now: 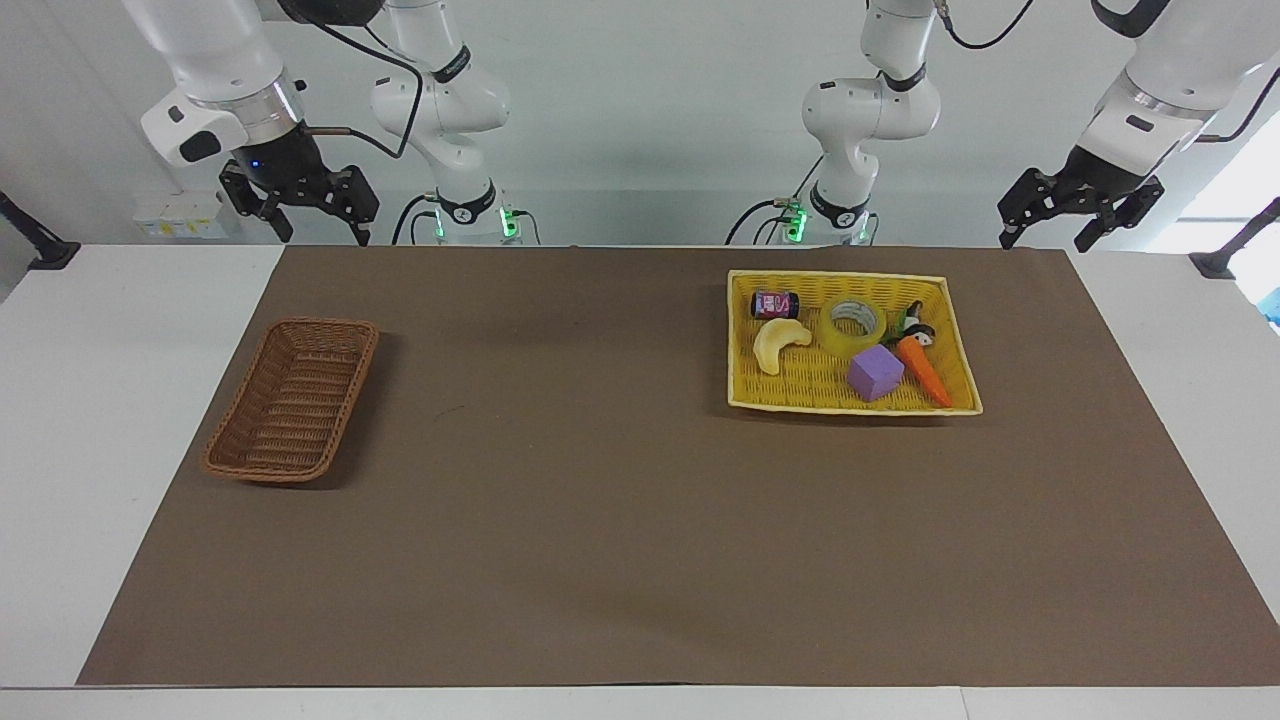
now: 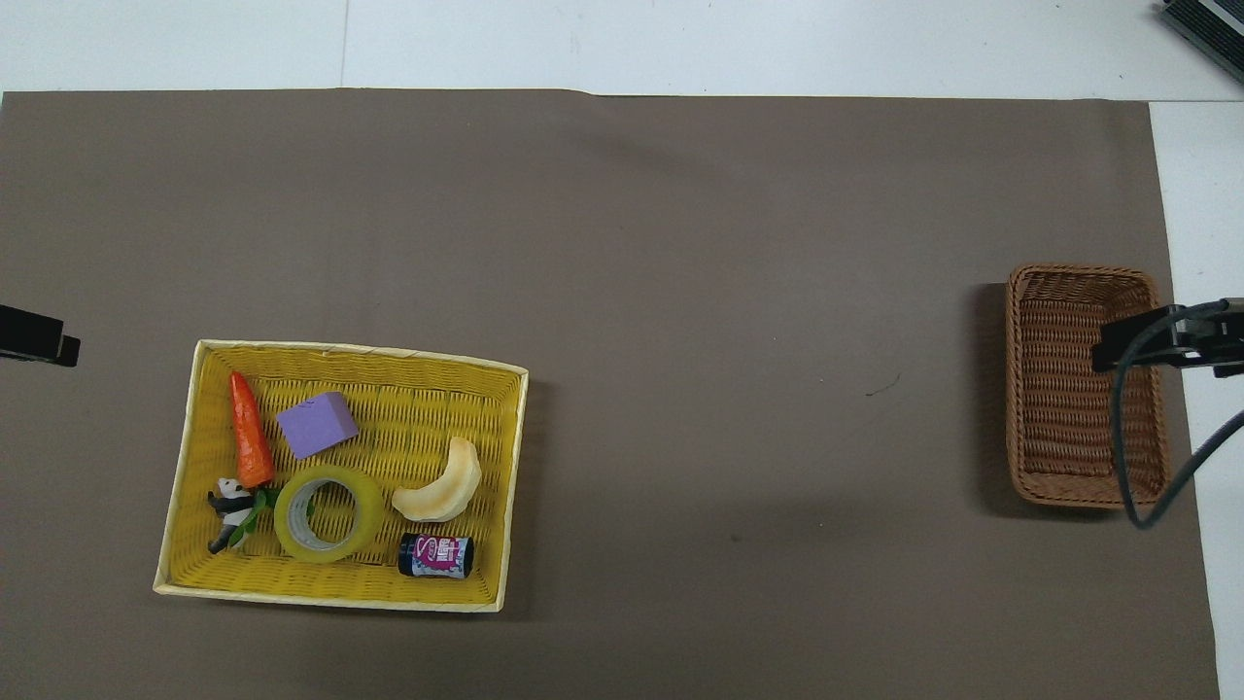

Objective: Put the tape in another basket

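The tape [image 1: 855, 322] [image 2: 328, 512], a translucent yellow roll with a grey core, lies flat in the yellow woven tray [image 1: 800, 395] [image 2: 418, 399] toward the left arm's end of the table. The brown wicker basket [image 1: 293, 400] [image 2: 1059, 428] stands empty toward the right arm's end. My left gripper [image 1: 1048, 240] hangs open in the air over the table edge by its base, apart from the tray. My right gripper [image 1: 315, 232] hangs open over the table edge by its own base, above and apart from the basket. Both hold nothing.
In the tray with the tape lie a pale banana toy [image 1: 778, 343], a purple block [image 1: 875, 372], an orange carrot [image 1: 925, 370], a small dark can [image 1: 775, 304] and a panda figure [image 1: 915, 325]. A brown mat [image 1: 600, 500] covers the white table.
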